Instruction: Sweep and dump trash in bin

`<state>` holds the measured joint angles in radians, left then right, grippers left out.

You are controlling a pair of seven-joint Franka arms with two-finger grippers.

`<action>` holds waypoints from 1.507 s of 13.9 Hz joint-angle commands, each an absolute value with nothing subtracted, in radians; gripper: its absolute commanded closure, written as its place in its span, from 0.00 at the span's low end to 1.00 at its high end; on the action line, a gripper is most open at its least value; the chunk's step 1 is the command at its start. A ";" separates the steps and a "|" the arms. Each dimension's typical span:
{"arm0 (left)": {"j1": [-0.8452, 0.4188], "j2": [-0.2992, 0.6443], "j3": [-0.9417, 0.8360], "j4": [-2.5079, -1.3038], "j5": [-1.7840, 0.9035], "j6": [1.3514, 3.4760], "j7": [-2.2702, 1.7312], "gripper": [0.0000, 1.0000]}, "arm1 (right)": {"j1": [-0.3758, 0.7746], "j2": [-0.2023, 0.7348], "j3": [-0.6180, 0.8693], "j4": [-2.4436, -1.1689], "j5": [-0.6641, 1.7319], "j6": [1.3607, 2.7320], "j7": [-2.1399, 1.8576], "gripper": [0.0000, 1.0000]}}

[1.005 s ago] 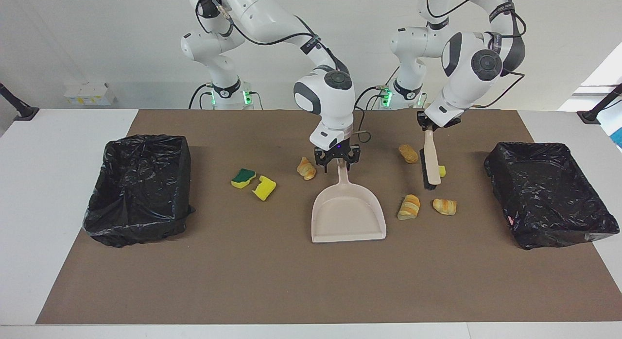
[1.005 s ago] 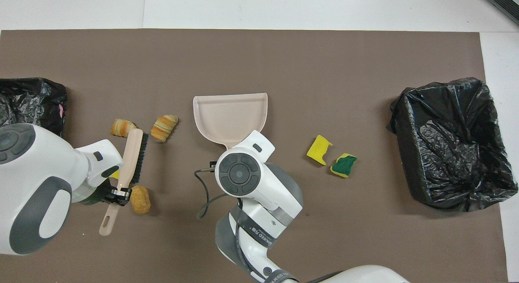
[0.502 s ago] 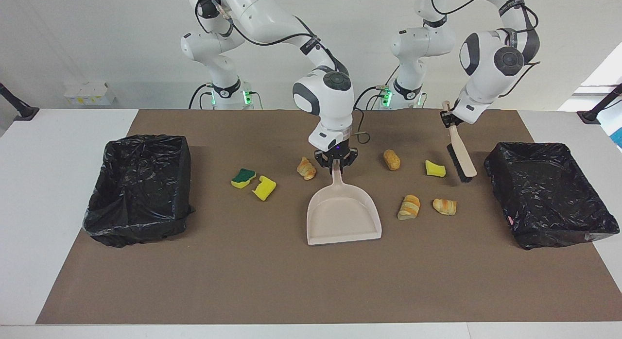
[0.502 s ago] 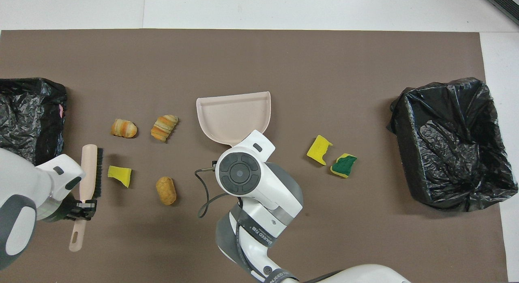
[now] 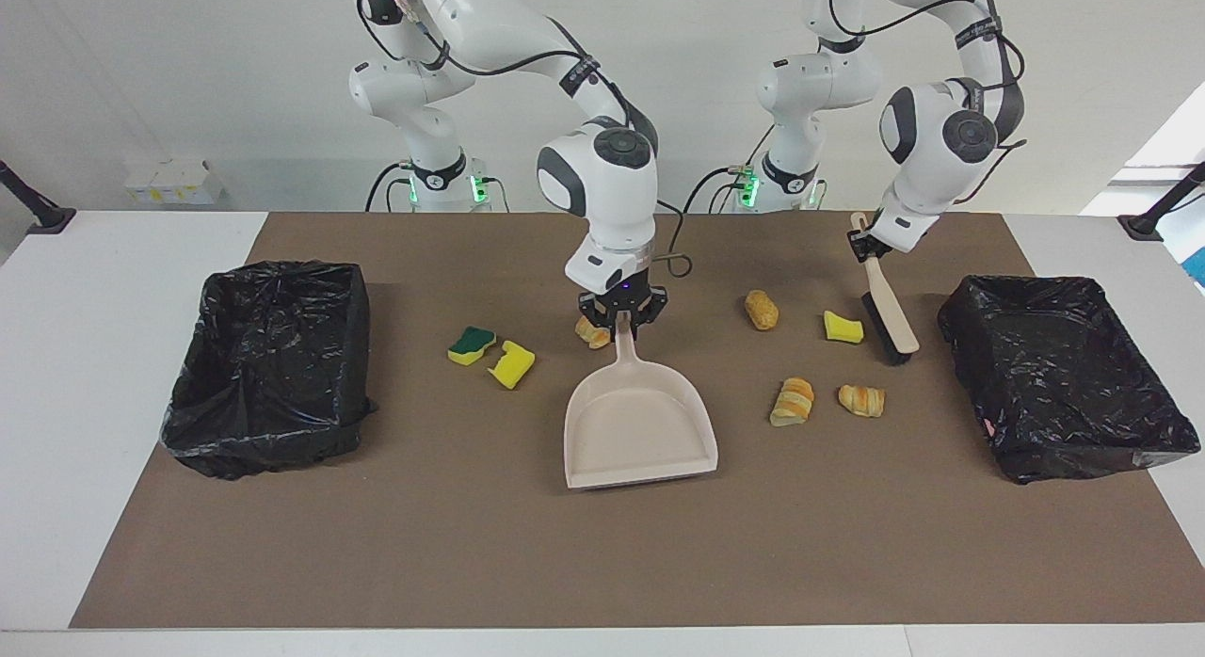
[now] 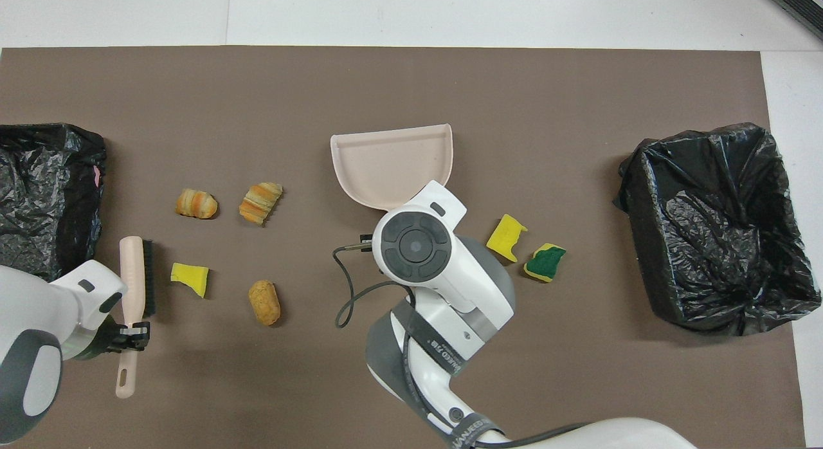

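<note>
While dustpan-holding jaws hover, trash lies scattered.

Bright, even overhead light; soft short shadows; sharp focus throughout.

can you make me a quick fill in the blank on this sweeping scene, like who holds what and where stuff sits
1. The right gripper is shut on the handle of the ____.
2. The left gripper holds the ____ by its handle.
3. The number of black-lined bins on the table is ____.
4. The sponge chunk with a green top lies toward the ____ arm's end of the table.

Missing words: dustpan; brush; two; right
</note>
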<state>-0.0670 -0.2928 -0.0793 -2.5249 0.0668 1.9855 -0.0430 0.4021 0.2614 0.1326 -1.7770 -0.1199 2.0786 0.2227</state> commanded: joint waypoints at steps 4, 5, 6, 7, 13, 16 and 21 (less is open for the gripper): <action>-0.184 -0.250 -0.066 -2.453 0.072 1.973 -0.002 1.00 | 0.299 0.245 0.141 -1.798 -0.135 2.022 -0.315 1.00; -0.173 -0.232 -0.060 -2.413 0.074 1.941 0.003 1.00 | 0.288 0.247 0.140 -1.798 -0.143 2.022 -0.427 1.00; -0.146 -0.218 -0.058 -2.360 0.075 1.907 0.032 1.00 | 0.298 0.245 0.137 -1.798 -0.197 2.020 -0.522 1.00; -0.111 -0.197 -0.058 -2.326 0.077 1.905 0.078 1.00 | 0.292 0.242 0.141 -1.802 -0.266 2.014 -0.578 1.00; 0.028 0.004 -0.057 -2.171 0.125 2.148 0.287 1.00 | 0.301 0.213 0.144 -1.850 -0.271 1.988 -0.728 1.00; 0.043 0.118 -0.057 -2.063 0.218 2.158 0.429 1.00 | 0.310 0.225 0.146 -1.829 -0.272 1.991 -0.856 1.00; 0.071 0.166 -0.060 -2.046 0.216 2.161 0.660 1.00 | 0.314 0.284 0.152 -1.824 -0.265 2.077 -0.932 1.00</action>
